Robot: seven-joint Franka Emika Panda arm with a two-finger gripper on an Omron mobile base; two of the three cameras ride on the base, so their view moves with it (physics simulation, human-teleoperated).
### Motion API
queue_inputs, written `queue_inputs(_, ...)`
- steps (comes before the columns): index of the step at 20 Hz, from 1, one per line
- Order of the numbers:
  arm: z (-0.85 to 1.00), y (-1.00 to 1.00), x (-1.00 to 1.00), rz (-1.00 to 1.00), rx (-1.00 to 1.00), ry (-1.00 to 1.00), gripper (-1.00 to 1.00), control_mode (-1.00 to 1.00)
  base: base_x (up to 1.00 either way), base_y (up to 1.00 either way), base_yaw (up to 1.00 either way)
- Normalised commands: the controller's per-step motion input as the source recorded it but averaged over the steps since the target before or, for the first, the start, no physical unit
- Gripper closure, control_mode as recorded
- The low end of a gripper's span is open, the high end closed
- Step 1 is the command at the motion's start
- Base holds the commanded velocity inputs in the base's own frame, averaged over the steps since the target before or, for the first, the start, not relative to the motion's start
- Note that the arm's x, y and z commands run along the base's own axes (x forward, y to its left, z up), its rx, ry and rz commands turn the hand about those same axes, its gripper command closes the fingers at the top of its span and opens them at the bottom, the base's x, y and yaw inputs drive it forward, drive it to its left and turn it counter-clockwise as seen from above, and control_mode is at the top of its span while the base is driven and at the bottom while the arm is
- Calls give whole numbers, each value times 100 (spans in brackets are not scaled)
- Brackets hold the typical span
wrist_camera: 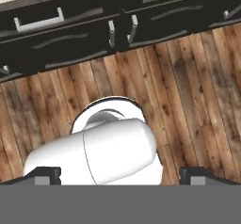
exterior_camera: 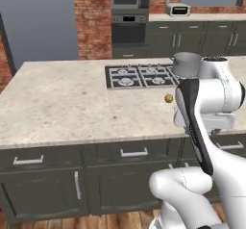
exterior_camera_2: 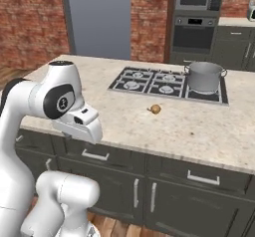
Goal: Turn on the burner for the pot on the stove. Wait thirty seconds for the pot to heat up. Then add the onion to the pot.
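The grey steel pot (exterior_camera: 186, 63) (exterior_camera_2: 203, 76) stands upright on the right end of the black stove (exterior_camera: 139, 76) (exterior_camera_2: 149, 83), and it hides the burner beneath it. The small golden-brown onion (exterior_camera: 168, 98) (exterior_camera_2: 156, 109) lies on the stone counter just in front of the stove. My arm is folded up at the near side of the island, well short of both. My gripper (wrist_camera: 120, 176) points down at the floor and is open, its two dark fingertips (wrist_camera: 47, 175) far apart with nothing between them.
The stove sits in a pale stone island counter (exterior_camera: 62, 103) (exterior_camera_2: 199, 126) with dark drawers and doors (wrist_camera: 70, 35) along its near face. Wooden floor (wrist_camera: 197, 91) lies below. Wall ovens (exterior_camera: 129, 21) and a back counter stand behind.
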Motion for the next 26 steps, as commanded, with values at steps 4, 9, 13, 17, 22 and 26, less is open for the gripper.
queue_inputs(4, 0, 0, 0, 0, 0, 0, -100, 100, 69, -61, 4)
queue_inputs(9, 0, 0, 0, 0, 0, 0, -100, 100, 77, -3, 1)
queue_inputs(13, 0, 0, 0, 0, 0, 0, -100, 100, 24, -25, 0)
queue_inputs(17, 0, 0, 0, 0, 0, 0, -100, 100, 3, -1, 0)
queue_inputs(22, 0, 0, 0, 0, 0, 0, -100, 100, 0, 0, 0)
queue_inputs(26, 0, -4, 9, 0, 0, -2, -100, -100, 0, 0, 0)
